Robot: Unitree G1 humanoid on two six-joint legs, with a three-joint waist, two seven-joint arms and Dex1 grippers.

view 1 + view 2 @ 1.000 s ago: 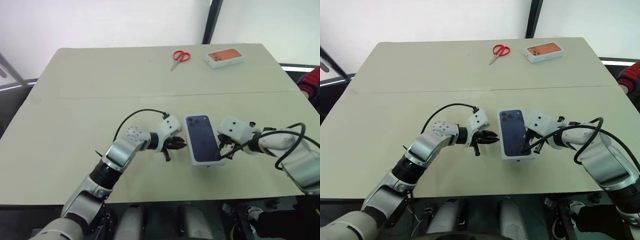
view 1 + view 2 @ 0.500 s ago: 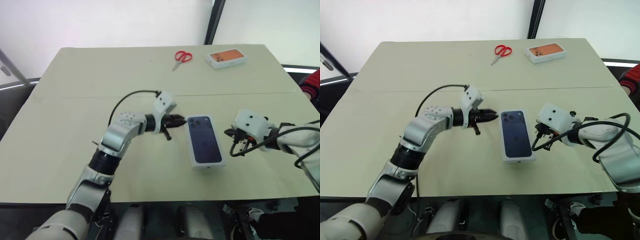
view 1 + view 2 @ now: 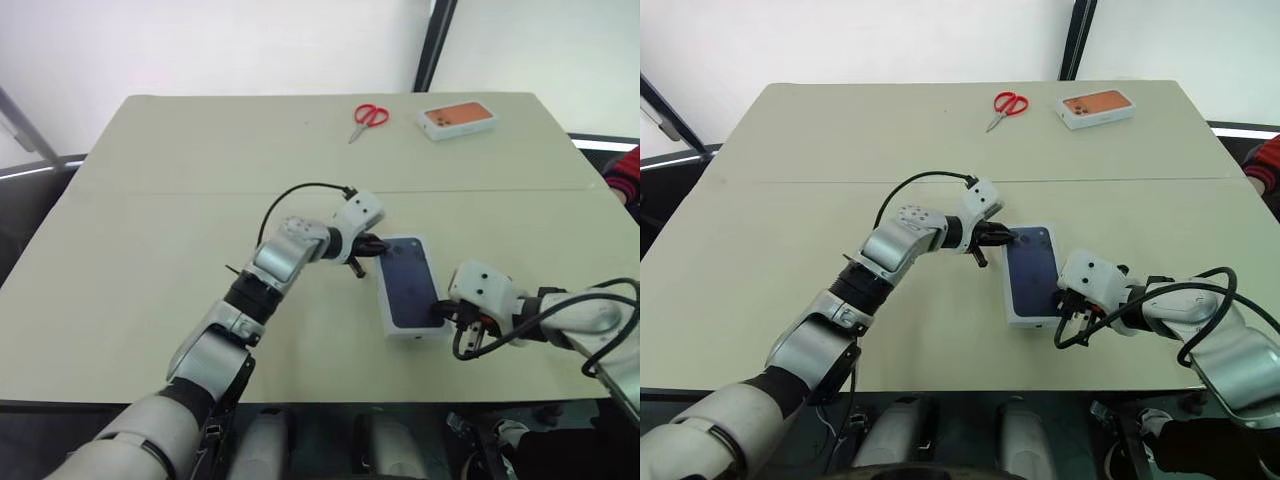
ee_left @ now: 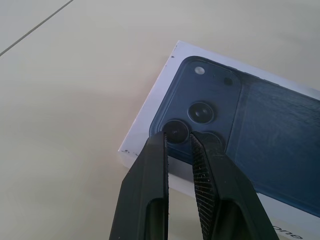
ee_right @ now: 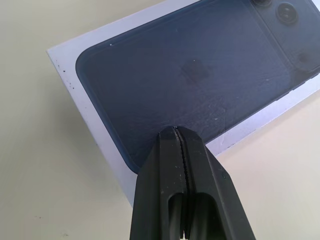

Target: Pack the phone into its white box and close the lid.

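The lid (image 3: 408, 285), white with a dark blue phone picture on top, lies flat on the table (image 3: 150, 250) near its front edge. The phone and the white box are hidden. My left gripper (image 3: 372, 246) reaches in from the left to the lid's far left corner. In the left wrist view its fingertips (image 4: 163, 137) hover over the printed camera cluster with a narrow gap and nothing between them. My right gripper (image 3: 441, 314) is shut and empty, its tip (image 5: 176, 129) at the lid's near right edge (image 5: 115, 170).
Red-handled scissors (image 3: 366, 117) and a white box with an orange phone picture (image 3: 458, 118) lie at the table's far side. A person's red sleeve (image 3: 626, 176) shows at the right edge. The table's front edge runs just below the lid.
My left gripper has swung forward and right, from beside the lid's left side to its far left corner. My right gripper drew off to the right, then came back to the near right edge.
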